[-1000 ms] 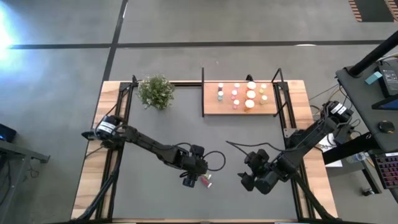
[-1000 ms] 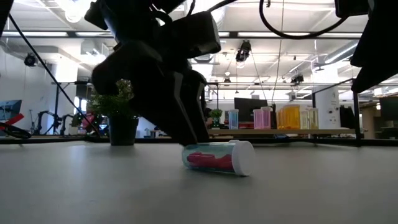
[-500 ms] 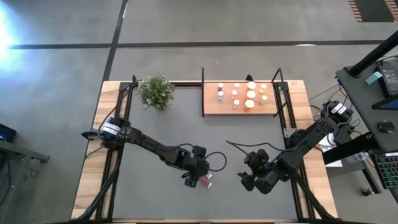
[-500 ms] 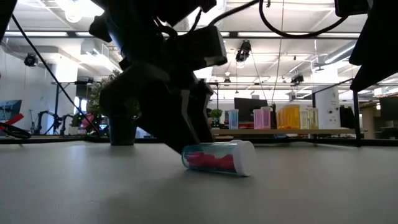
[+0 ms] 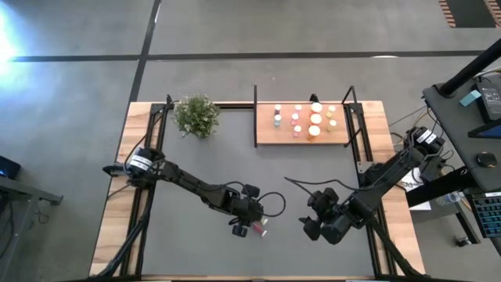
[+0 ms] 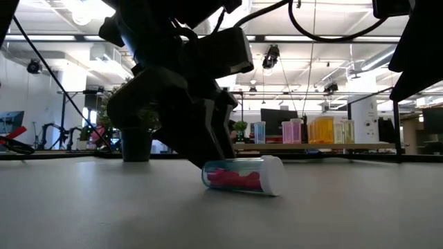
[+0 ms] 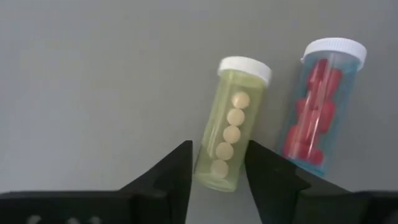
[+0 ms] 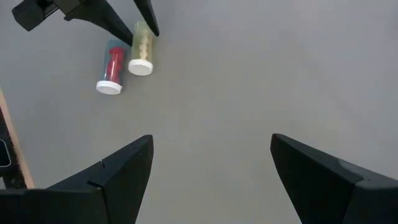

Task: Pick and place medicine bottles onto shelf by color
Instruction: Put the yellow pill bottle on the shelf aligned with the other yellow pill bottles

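While the left arm reaches low over the bench, the scene reads as follows.

Left gripper: the left gripper point(image 7: 217, 163) is down at the bench surface near the middle of the front edge, its two dark fingers point(image 7: 176, 171) pressed against either side of the base end of a yellow-green bottle.
Yellow-green bottle: the yellow-green bottle point(image 7: 231, 132) lies on its side, white cap pointing away from the gripper, a row of pale round pills showing inside.
Red-pill bottle: just beside it lies a clear bluish bottle of red pills point(image 7: 316, 105), also on its side with a white cap, outside the fingers; whether the two bottles touch cannot be told.
Right gripper: the right gripper point(image 5: 313, 227) hangs above the bench toward the front right, fingers spread wide and holding nothing.
Shelf: the light wooden shelf point(image 5: 264, 133) sits at the back edge of the bench, right of centre, with small bottles point(image 5: 315, 119) standing on it in rows.
Plant: a green bushy plant point(image 5: 196, 115) stands near the back left corner.
Bench: the dark grey bench point(image 5: 203, 164) has a wooden border.
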